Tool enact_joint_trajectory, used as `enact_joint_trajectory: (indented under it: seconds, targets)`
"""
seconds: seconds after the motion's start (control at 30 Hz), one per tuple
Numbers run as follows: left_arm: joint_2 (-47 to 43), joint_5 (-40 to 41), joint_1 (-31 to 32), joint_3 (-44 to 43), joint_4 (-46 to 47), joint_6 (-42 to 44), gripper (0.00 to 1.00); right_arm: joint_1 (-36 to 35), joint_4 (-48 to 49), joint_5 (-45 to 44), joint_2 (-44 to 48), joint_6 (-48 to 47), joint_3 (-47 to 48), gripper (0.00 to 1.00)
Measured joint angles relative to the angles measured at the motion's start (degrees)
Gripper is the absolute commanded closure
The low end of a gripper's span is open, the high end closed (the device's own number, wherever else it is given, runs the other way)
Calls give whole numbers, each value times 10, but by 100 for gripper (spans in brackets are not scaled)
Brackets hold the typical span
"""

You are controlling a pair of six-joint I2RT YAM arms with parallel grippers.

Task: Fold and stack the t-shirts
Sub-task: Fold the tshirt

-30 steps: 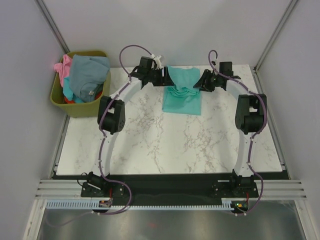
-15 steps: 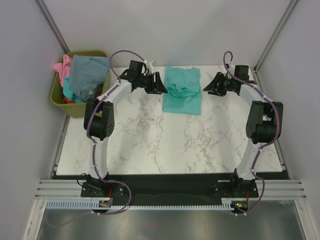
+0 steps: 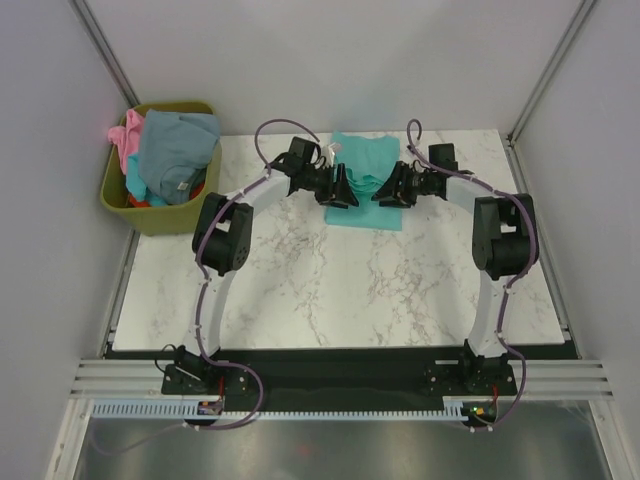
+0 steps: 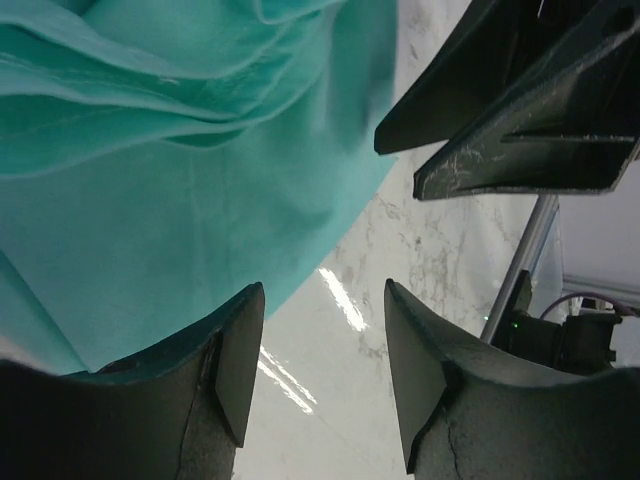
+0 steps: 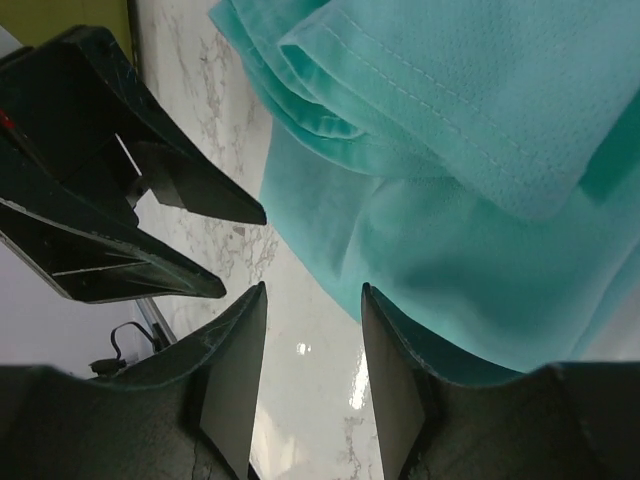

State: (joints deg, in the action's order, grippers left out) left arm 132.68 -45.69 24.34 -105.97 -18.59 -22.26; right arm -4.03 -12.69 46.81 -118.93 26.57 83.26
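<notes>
A teal t-shirt (image 3: 365, 170) lies partly folded at the back middle of the marble table (image 3: 330, 280). My left gripper (image 3: 342, 190) is open at the shirt's left near edge. My right gripper (image 3: 385, 190) is open at its right near edge, facing the left one. In the left wrist view the teal cloth (image 4: 170, 180) fills the upper left, and my open left gripper (image 4: 325, 375) frames bare marble. In the right wrist view the folded teal layers (image 5: 470, 150) lie upper right above my open right gripper (image 5: 312, 375). Grey-blue (image 3: 178, 145), pink (image 3: 124, 135) and red-orange (image 3: 140, 200) shirts sit in the bin.
An olive-green bin (image 3: 158, 213) stands on the table's back left corner. White walls and metal posts enclose the table. The other gripper's black fingers show in each wrist view, the right one's (image 4: 520, 110) and the left one's (image 5: 110, 170).
Both grippers were apart beside the shirt half a second ago. They have moved inward and nearer, meeting at the shirt's near edge. The shirt now lies about as rumpled as a second ago.
</notes>
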Motion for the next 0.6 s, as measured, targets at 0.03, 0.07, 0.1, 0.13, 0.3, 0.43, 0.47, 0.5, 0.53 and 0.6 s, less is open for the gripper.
enact_joint_trajectory:
  seconds: [0.03,0.07,0.1,0.13,0.3,0.43,0.47,0.5,0.53,0.6]
  targets:
    - [12,8,0,-9,-1,0,40,-5,2,-1,-12,2,5,49]
    - [23,15,-1,-17,-1,0,39,-8,3,-2,-24,3,8,49]
    - [32,24,-2,-22,-1,0,38,-10,4,-5,-36,3,12,49]
    - [39,34,-2,-25,-2,0,38,-10,4,-8,-44,3,13,48]
    - [55,72,-5,-29,-21,4,37,-7,-19,-39,-76,-4,22,46]
    - [52,92,-1,-24,-29,9,37,-8,-48,-62,-73,-32,33,46]
    - [46,94,0,-17,-27,10,37,-8,-54,-64,-71,-39,33,46]
    - [39,97,1,-5,-28,12,37,-8,-61,-66,-69,-45,32,46]
    - [31,99,2,6,-28,13,37,-9,-64,-67,-66,-50,29,46]
    - [9,103,6,37,-35,16,37,-9,-70,-66,-56,-54,15,46]
